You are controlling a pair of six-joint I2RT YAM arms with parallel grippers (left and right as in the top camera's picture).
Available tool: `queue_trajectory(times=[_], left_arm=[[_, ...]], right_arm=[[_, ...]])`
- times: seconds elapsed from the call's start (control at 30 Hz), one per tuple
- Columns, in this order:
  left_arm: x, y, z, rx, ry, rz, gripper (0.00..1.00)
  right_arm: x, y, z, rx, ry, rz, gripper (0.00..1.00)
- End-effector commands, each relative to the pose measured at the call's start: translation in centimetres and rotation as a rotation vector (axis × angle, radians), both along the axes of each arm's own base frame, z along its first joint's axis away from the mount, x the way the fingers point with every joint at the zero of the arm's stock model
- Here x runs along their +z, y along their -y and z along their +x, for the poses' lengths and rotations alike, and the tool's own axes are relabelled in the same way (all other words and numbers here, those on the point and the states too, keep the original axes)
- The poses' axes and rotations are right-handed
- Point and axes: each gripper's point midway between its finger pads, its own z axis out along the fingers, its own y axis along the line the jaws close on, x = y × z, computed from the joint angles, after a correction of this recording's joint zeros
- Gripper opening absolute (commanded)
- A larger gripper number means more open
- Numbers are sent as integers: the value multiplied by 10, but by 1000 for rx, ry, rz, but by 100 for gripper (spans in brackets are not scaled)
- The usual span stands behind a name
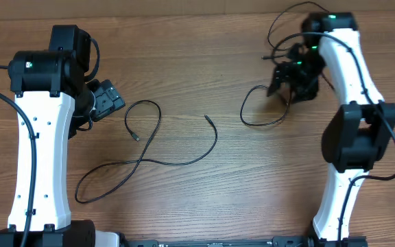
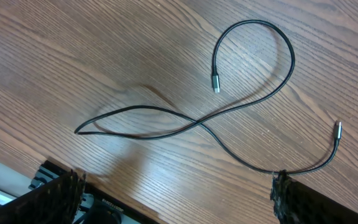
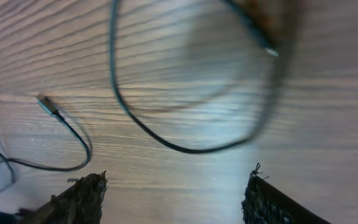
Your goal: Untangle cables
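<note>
With my left gripper (image 2: pixel 176 205) and right gripper (image 3: pixel 176 199) both open and empty, I judge the light, floppy long cable (image 1: pixel 140 160) mid-bench (image 1: pixel 204 55) and the short cable (image 1: pixel 243 113) at two o'clock best pinched on plain stretches beside the plugs.

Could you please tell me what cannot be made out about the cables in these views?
- Overhead: the ends of the short cable vanish under the dark right gripper, so contact is unclear.
- Right wrist: motion blur smears that cable's far stretch and plug.
- Left wrist: the right fingertip hides a short stretch of the long cable.
</note>
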Motion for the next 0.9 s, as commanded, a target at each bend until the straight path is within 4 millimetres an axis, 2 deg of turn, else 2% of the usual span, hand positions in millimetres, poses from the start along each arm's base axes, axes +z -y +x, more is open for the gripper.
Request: queue_trajectory(times=[0.0, 0.13, 0.23, 0.47, 0.6, 0.77, 0.87], left_arm=[[-2, 0, 0, -6, -6, -1, 99], [-2, 0, 0, -5, -6, -1, 100], [-2, 0, 0, -5, -6, -1, 99], [-2, 0, 0, -5, -6, -1, 100], [-2, 0, 0, -5, -6, -1, 99], [-2, 0, 0, -6, -6, -1, 100], [-2, 0, 0, -6, -6, -1, 100]], right_arm=[[-2, -21, 2, 74, 38, -27, 68], [-5, -50, 19, 136, 136, -31, 60], [-8, -64, 28, 108, 177, -69, 60], [-11, -69, 38, 20, 238, -232, 59], [-13, -75, 41, 14, 264, -261, 60], [-32, -78, 44, 16, 243, -266, 61], [-44, -78, 44, -32, 212, -277, 58]])
